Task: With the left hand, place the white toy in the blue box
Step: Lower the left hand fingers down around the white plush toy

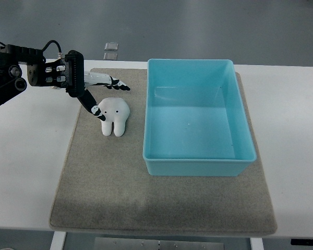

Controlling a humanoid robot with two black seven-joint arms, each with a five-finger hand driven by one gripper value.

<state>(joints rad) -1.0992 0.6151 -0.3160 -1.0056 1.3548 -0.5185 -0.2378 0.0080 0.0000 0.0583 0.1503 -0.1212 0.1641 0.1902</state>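
White toy (115, 116): tooth-shaped, two black dot eyes, lying on the grey mat (109, 182) just left of the blue box (198, 167), not in it. No brand, label or writing legible on toy, box or mat.

Left hand (91, 91): arm enters from the upper left edge, black wrist housing over the mat's far-left corner. Fingers spread and unclenched, grasping nothing. One digit angles down to the toy's upper left edge, tip touching or just at it; the others extend rightward above the toy, clear of it.

Blue box interior bare. Mat lies on a white table (26, 172).
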